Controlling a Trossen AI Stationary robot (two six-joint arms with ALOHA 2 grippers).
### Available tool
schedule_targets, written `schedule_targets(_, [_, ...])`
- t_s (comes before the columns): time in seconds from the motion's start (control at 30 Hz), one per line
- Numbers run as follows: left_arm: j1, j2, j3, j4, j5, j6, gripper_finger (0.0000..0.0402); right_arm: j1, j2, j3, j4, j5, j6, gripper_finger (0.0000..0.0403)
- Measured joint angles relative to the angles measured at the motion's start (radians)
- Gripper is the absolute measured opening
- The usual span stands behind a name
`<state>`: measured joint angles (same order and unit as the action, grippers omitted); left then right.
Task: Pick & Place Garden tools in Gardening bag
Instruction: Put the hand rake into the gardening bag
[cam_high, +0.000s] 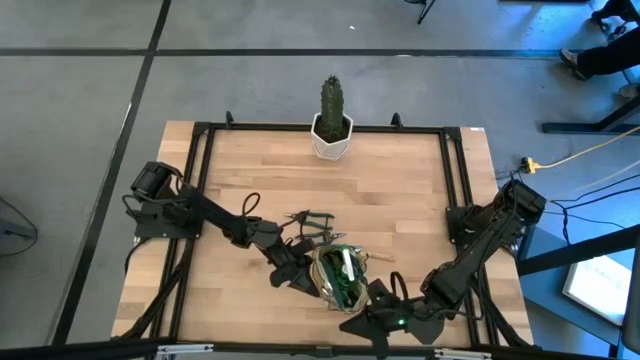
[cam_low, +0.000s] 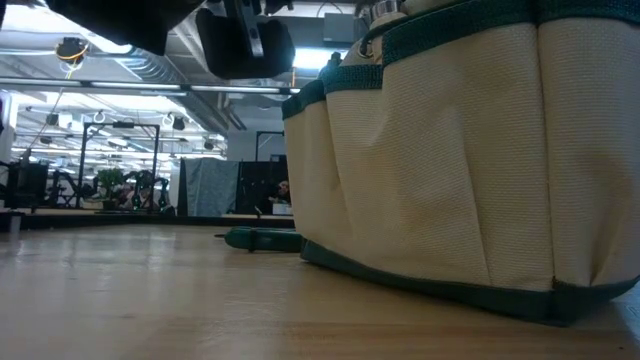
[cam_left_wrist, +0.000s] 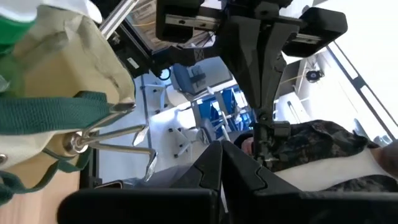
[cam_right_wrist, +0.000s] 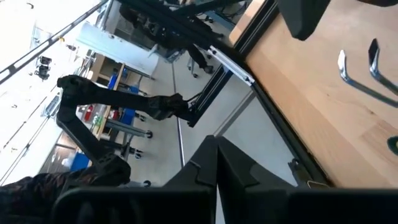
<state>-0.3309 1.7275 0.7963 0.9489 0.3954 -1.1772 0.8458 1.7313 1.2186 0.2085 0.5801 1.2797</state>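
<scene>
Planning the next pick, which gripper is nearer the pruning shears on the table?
Left gripper: it sits just below the pruning shears beside the gardening bag. Right gripper is beyond the bag.

you have one gardening bag (cam_high: 340, 277), two pairs of pruning shears (cam_high: 310, 220) at its 11 o'clock, one cactus (cam_high: 331, 103) in one white pot (cam_high: 331, 139), and two arms.

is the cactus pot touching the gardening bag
Apart. The high view shows the white pot at the table's far edge and the gardening bag near the front, bare wood between them.
</scene>
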Motion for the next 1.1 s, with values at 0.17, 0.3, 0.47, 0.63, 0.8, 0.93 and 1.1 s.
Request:
schedule_targets(0.17, [0.0,0.0,0.0,-0.026,-0.011,-0.006,0.0001,-0.001,0.0,0.0,0.0,0.042,0.0,0.0001])
schedule_targets(0.3, [-0.001,0.0,0.002,-0.043,-0.014,0.01,0.0001,-0.001,0.0,0.0,0.0,0.045,-0.002,0.0001])
schedule_targets(0.47, [-0.001,0.0,0.05,-0.083,-0.014,0.039,0.0001,-0.003,0.0,0.0,0.0,0.048,-0.004,0.0001])
schedule_targets(0.63, [-0.001,0.0,0.094,-0.194,-0.011,0.095,0.0001,-0.004,-0.001,0.0,0.0,0.048,-0.005,0.0001])
schedule_targets(0.8, [-0.009,0.0,0.095,-0.205,-0.025,0.109,0.0001,-0.003,-0.001,0.0,0.0,0.048,-0.005,0.0])
schedule_targets(0.93, [-0.011,0.01,0.095,-0.242,-0.048,0.117,0.0001,-0.003,-0.001,0.0,0.0,0.048,-0.007,0.0])
schedule_targets(1.1, [-0.019,0.062,0.095,-0.196,-0.049,0.093,0.0001,-0.003,-0.001,0.0,-0.001,0.048,-0.012,0.0])
